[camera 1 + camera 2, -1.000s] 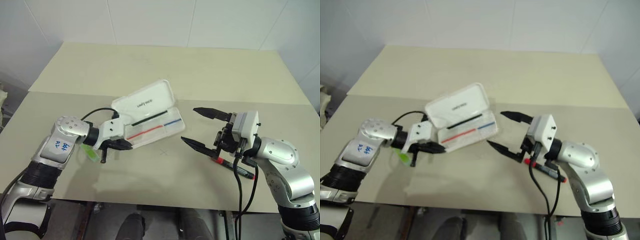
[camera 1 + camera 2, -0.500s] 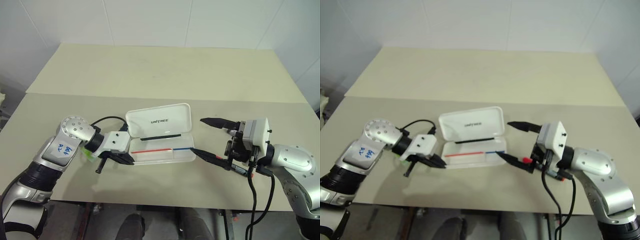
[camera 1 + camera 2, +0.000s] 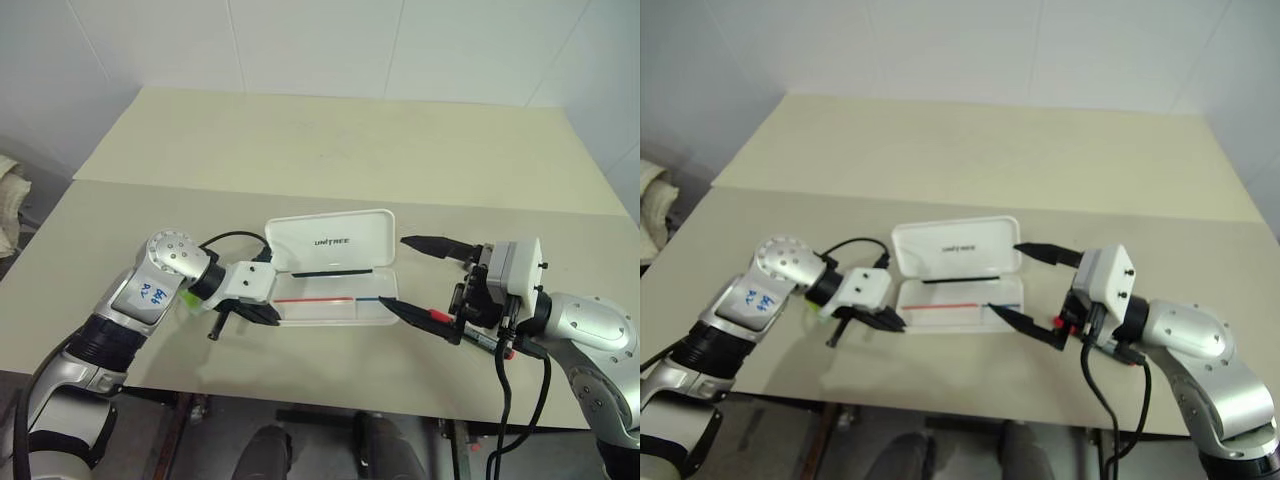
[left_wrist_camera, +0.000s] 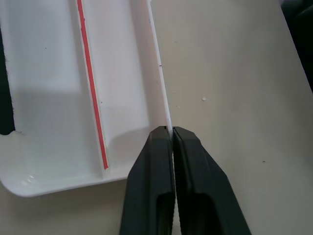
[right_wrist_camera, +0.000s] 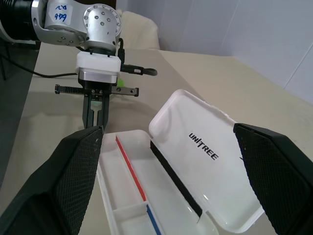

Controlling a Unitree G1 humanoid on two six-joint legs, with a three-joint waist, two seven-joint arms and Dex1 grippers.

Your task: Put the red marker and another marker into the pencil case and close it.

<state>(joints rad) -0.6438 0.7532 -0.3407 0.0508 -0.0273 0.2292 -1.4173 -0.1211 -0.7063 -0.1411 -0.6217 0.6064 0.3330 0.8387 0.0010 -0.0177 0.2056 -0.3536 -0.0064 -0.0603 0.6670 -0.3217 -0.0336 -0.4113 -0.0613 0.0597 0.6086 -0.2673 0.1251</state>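
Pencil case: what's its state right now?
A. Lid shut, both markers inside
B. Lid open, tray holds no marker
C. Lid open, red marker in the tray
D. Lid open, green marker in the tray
B: the pencil case has its lid up and its tray shows only the red and blue stripes, while the red marker lies on the table under the right gripper.
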